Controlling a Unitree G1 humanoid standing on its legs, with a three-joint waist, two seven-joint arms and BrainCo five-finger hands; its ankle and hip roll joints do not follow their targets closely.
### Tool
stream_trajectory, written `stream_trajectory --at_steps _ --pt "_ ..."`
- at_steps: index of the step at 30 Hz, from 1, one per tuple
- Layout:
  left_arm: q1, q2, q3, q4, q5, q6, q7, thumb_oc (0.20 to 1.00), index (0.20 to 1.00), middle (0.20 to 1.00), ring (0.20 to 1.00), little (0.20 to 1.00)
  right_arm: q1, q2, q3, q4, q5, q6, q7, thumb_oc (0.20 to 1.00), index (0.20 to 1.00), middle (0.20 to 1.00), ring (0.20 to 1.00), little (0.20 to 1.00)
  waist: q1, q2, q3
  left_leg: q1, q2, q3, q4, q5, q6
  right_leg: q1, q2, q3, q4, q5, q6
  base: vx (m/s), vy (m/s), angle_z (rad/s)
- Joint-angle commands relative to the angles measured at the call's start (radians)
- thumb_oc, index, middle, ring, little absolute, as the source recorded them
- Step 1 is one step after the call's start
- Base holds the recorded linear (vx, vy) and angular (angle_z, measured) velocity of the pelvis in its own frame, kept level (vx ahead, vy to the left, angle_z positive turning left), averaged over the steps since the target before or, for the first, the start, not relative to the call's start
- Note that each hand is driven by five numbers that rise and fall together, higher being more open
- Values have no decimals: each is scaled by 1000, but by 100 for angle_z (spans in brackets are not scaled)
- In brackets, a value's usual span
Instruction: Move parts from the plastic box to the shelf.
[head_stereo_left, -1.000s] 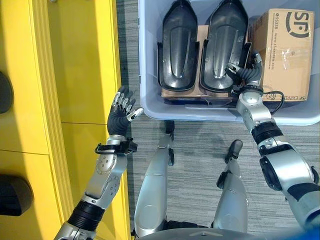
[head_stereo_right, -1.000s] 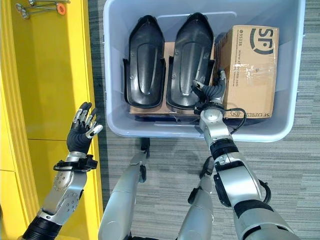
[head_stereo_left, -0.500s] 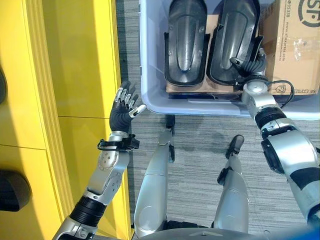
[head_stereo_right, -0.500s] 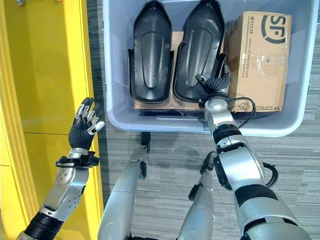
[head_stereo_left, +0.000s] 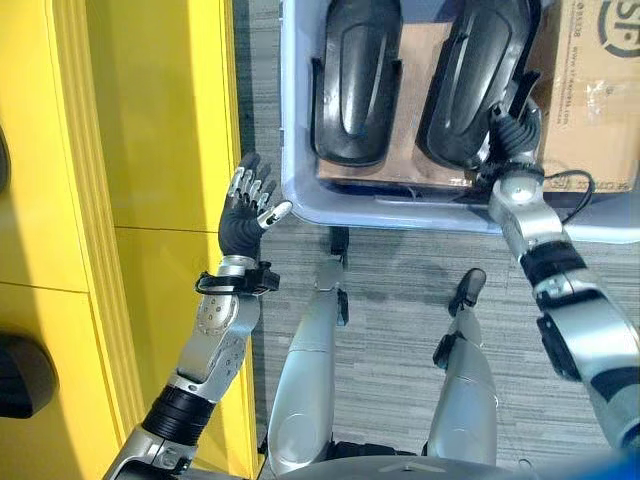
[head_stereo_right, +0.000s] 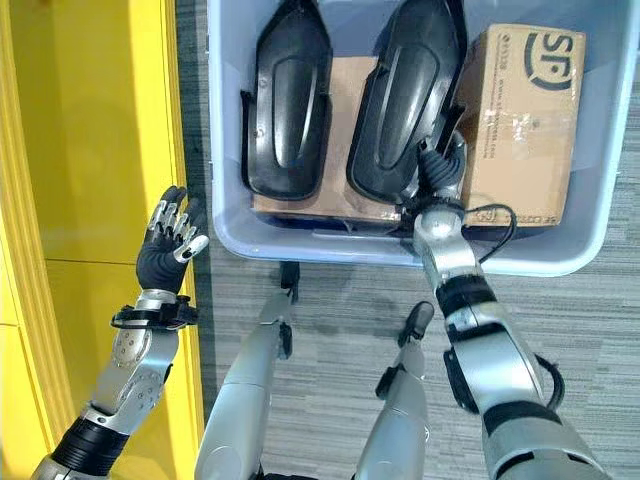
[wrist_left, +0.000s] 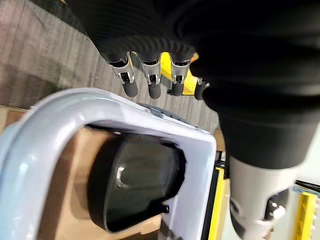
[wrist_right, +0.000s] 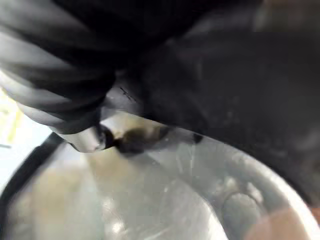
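Pickup step: right hand reaches into the plastic box, fingers at the near right edge of the right black part, which sits skewed beside the left black part; grip can't be told, fingers partly hidden. Cardboard box is just right of it. Left hand hangs open w/ relaxed fingers by the yellow shelf. Next: secure grip, lift clear of the wall, swing to the shelf.

Silver-grey arms, dark ribbed wrist covers, silver fingers with dark tips, black elbow bands.
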Motion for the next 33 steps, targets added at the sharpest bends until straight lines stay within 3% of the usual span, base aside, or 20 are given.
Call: stream_trajectory --at_steps 1,2,9,18,21,22,23,24,25,26,28,29,30,31,32,33 --pt "36 31 33 -83 18 -53 18 1000 1000 1000 1000 1000 8 31 5 -20 -70 -45 2 200 200 200 200 200 3 8 7 42 50 6 -14 -44 -42 47 19 25 77 -28 -46 -26 -40 -4" --pt "55 34 50 -80 17 -48 19 1000 1000 1000 1000 1000 91 38 -28 -171 -116 -51 -1 200 200 200 200 200 -1 0 7 77 56 0 -18 -42 -44 80 18 18 75 -28 -44 -24 -41 -3" --pt "128 38 89 -70 19 -21 0 1000 1000 1000 1000 1000 292 82 -87 -461 -166 -84 26 200 200 200 200 200 -4 -15 -41 180 75 -10 -35 -38 -50 178 20 0 63 -45 -45 -13 -36 -1" --pt "202 43 134 -45 23 5 -31 1000 1000 1000 1000 1000 437 101 -84 -668 -148 -126 103 200 200 200 200 200 -15 -37 -118 306 120 -11 -41 -36 -60 271 43 1 92 -102 -55 5 -43 -1" --pt "265 44 179 -13 35 33 -52 1000 1000 1000 1000 1000 560 111 -78 -752 -80 -144 185 200 200 200 200 200 -28 -45 -164 410 163 -12 -65 -21 -71 323 74 1 168 -173 -72 3 -132 -7" --pt "265 44 179 -13 35 33 -52 1000 1000 1000 1000 1000 561 111 -78 -752 -80 -144 185 200 200 200 200 200 -28 -44 -165 409 164 -12 -68 -17 -71 321 75 1 166 -170 -72 -18 -234 -8" --pt "303 34 208 8 43 49 -60 1000 1000 1000 1000 1000 618 114 -72 -771 -46 -146 221 200 200 200 200 200 -35 -45 -195 469 197 -16 -91 4 -83 352 99 -5 212 -211 -86 -18 -141 -4" --pt "303 34 208 7 43 49 -60 1000 1000 1000 1000 1000 618 113 -72 -771 -46 -146 221 200 200 200 200 200 -35 -44 -197 468 198 -16 -94 8 -83 351 101 -6 210 -208 -86 -24 -319 -4" --pt "335 13 230 21 50 68 -68 1000 1000 1000 1000 1000 659 123 -67 -777 5 -147 249 200 200 200 200 200 -35 -48 -228 523 232 -18 -120 34 -92 378 137 -10 260 -261 -110 -19 -178 -3" --pt "335 12 230 20 50 68 -68 1000 1000 1000 1000 1000 659 123 -67 -777 5 -147 249 200 200 200 200 200 -35 -46 -230 521 234 -19 -123 37 -92 376 139 -11 258 -258 -110 -38 -262 -2" --pt "353 -9 249 23 49 76 -65 1000 1000 1000 1000 1000 665 124 -58 -774 31 -144 258 200 200 200 200 200 -25 -44 -244 547 269 -31 -137 83 -107 387 172 -24 313 -307 -137 -76 -238 2" --pt "375 -32 256 28 56 85 -65 1000 1000 1000 1000 1000 664 127 -40 -769 65 -145 274 200 200 200 200 200 -15 -38 -244 567 298 -48 -159 152 -125 392 209 -42 353 -338 -164 -130 -318 13" --pt "383 -45 262 29 52 88 -61 1000 1000 1000 1000 1000 659 126 -33 -769 84 -143 279 200 200 200 200 200 -7 -35 -244 570 311 -53 -174 181 -131 396 224 -51 363 -351 -174 -197 -391 31" --pt "412 -70 272 35 52 95 -67 1000 1000 1000 1000 1000 653 117 -21 -772 98 -139 295 200 200 200 200 200 13 -24 -244 569 327 -72 -211 259 -147 397 253 -77 370 -361 -192 -298 -381 53" --pt "418 -94 270 54 46 97 -73 1000 1000 1000 1000 1000 647 96 -20 -766 104 -137 296 200 200 200 200 200 34 -19 -240 547 310 -41 -245 339 -154 418 246 -129 332 -348 -199 -249 -293 77" --pt "418 -94 270 54 46 97 -73 1000 1000 1000 1000 1000 647 96 -20 -766 104 -137 296 200 200 200 200 200 34 -19 -240 547 310 -41 -245 339 -154 418 246 -129 332 -348 -199 -279 -228 114"
